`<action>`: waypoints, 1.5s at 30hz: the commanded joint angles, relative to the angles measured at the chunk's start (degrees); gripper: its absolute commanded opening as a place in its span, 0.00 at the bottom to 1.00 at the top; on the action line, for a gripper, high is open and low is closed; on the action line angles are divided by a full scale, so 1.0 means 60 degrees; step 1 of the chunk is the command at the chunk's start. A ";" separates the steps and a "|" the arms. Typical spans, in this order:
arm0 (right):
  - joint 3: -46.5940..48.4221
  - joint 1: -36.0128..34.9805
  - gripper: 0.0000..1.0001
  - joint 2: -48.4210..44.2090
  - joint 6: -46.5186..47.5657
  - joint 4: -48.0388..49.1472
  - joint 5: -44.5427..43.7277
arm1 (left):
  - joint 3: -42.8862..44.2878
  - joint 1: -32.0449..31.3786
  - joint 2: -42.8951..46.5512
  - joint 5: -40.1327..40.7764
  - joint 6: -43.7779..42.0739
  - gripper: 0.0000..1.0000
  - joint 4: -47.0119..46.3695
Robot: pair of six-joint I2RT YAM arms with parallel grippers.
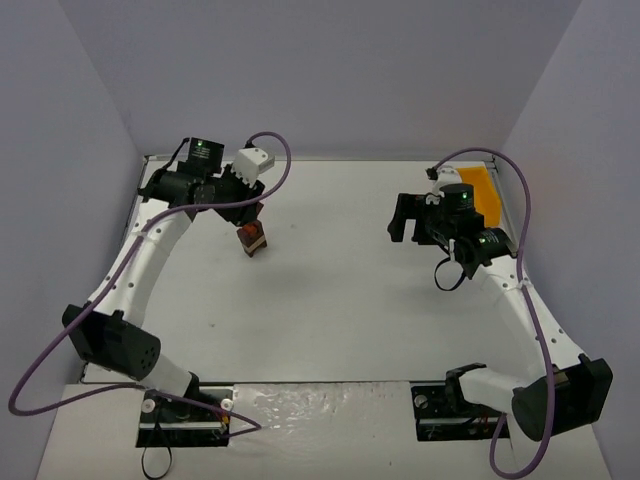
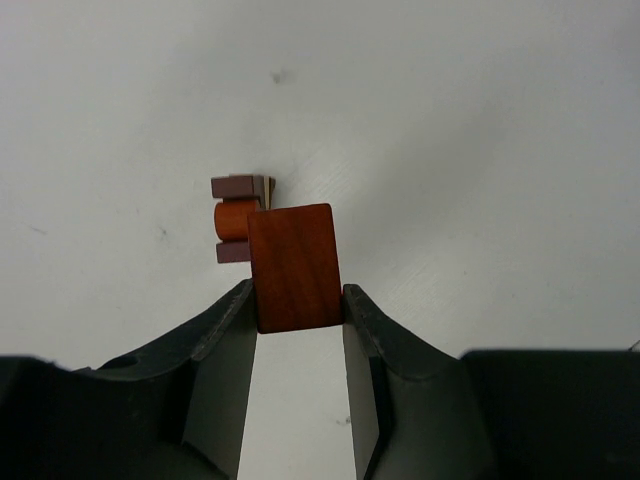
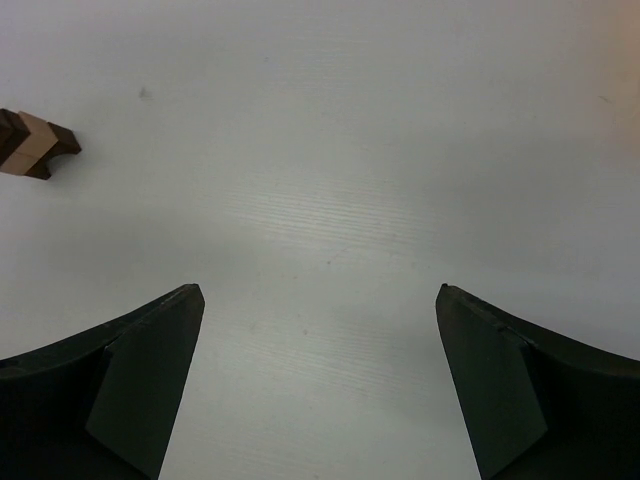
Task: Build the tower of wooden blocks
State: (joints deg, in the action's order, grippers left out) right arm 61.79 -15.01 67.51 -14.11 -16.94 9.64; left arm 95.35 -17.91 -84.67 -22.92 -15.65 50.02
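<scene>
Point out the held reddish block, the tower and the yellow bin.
reddish block (image 2: 293, 268): left wrist view, its front face.
tower (image 2: 235, 217): left wrist view, orange middle piece.
yellow bin (image 1: 486, 192): top external view, its visible wall.

Pale lilac walls (image 1: 320, 70), white table (image 1: 340, 300)

My left arm (image 1: 150, 255) runs forward from its base and bends in toward the tower (image 1: 252, 238), with the wrist pitched downward. The left gripper (image 2: 297, 295) hangs close to the tower, which sits just past its fingertips, and I have both fingers pinched against the sides of a reddish-brown block (image 2: 294, 265). My right arm (image 1: 520, 290) stretches forward well to the right of the tower. The right gripper (image 3: 320, 290) points downward, jaws spread wide apart.
</scene>
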 commanded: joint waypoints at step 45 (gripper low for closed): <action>-0.1035 0.0041 1.00 -0.1658 0.1259 0.0114 -0.2163 | 0.2916 0.0393 -0.4048 0.1109 -0.1035 0.00 0.2064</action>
State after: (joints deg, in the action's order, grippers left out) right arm 55.70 -14.98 58.76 -7.34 -18.68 -2.20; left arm 111.02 -15.59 -109.43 -15.24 -20.98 62.11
